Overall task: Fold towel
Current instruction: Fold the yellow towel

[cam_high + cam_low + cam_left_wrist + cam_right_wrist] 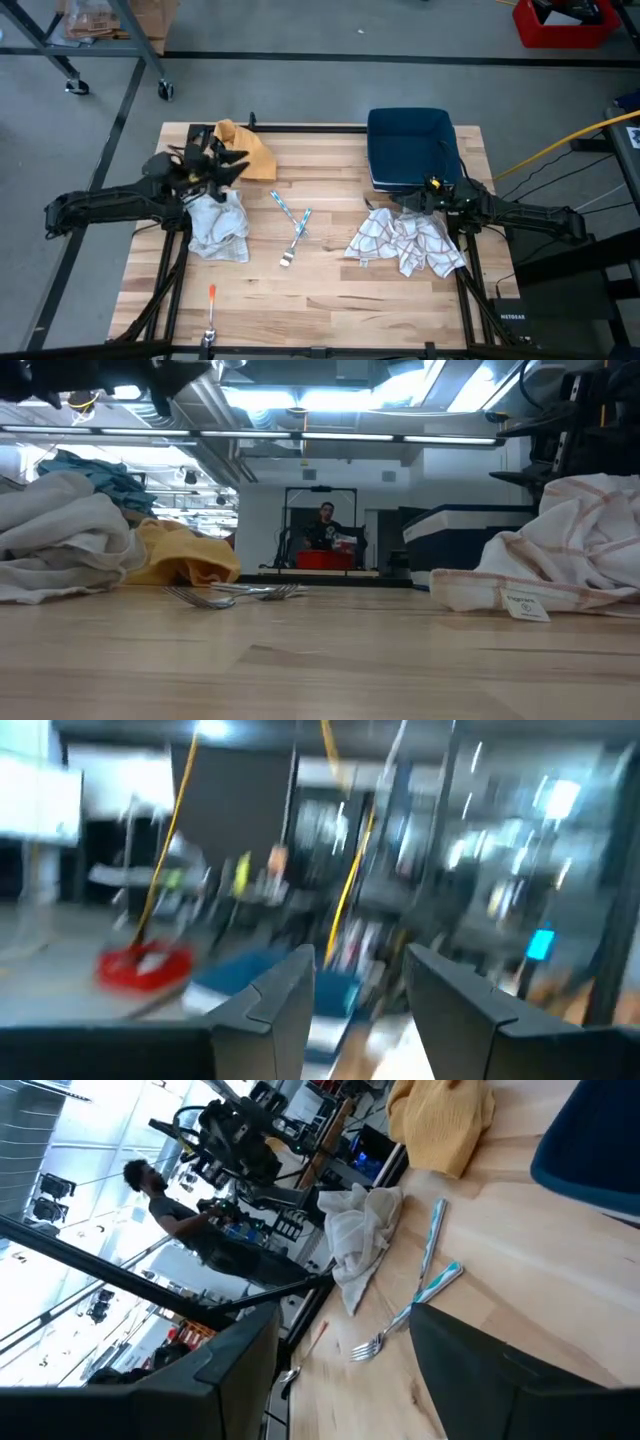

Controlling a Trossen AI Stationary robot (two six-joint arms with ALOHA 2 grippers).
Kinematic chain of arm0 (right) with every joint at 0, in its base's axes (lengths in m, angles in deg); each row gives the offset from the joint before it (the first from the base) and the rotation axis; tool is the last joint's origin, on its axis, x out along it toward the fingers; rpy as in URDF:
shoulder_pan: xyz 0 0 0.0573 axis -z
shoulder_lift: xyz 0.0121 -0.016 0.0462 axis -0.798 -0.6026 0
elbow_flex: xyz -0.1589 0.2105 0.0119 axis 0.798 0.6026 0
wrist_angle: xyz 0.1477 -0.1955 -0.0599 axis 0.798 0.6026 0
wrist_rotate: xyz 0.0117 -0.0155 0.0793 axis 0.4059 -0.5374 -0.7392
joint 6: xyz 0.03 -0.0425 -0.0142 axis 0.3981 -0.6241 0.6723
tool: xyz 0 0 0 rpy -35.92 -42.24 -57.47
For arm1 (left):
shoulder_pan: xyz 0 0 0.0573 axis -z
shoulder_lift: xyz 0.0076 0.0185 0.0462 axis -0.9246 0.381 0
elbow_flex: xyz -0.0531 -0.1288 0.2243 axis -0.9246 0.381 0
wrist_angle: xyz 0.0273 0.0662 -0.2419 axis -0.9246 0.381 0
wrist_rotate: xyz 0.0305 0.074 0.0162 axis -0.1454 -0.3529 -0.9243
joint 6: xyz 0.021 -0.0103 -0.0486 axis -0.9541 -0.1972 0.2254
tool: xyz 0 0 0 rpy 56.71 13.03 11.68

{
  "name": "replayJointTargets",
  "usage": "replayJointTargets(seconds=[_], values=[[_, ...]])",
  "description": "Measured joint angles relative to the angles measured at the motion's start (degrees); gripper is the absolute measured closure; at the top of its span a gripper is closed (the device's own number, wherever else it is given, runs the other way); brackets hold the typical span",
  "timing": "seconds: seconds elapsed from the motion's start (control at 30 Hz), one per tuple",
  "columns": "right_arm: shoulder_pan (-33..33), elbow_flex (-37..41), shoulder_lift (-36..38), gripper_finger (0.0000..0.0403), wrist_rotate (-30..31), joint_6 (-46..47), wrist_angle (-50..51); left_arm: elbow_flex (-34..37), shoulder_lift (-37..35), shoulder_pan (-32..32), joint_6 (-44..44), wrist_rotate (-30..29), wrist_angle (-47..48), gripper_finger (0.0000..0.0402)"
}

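Towel (407, 243), crumpled, long axis running across the table, lies below the right gripper (425, 199), jaws spread, empty.

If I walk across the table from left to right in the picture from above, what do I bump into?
White towel → forks → checked towel. The yellow cloth and the blue bin sit farther back.
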Motion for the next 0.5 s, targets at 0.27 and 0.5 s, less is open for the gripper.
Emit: replayJointTargets(seconds=[0.27, 0.5], values=[[0.00, -0.02, 0.00, 0.0171, 0.02, 0.00, -0.02, -10.49, 5.98, -0.04, -8.78, -11.50, 33.63, 0.0254], [0.02, -0.04, 0.02, 0.0171, 0.08, -0.37, -0.05, -11.98, 11.92, -0.04, -17.58, -17.18, 47.36, 0.0254]])
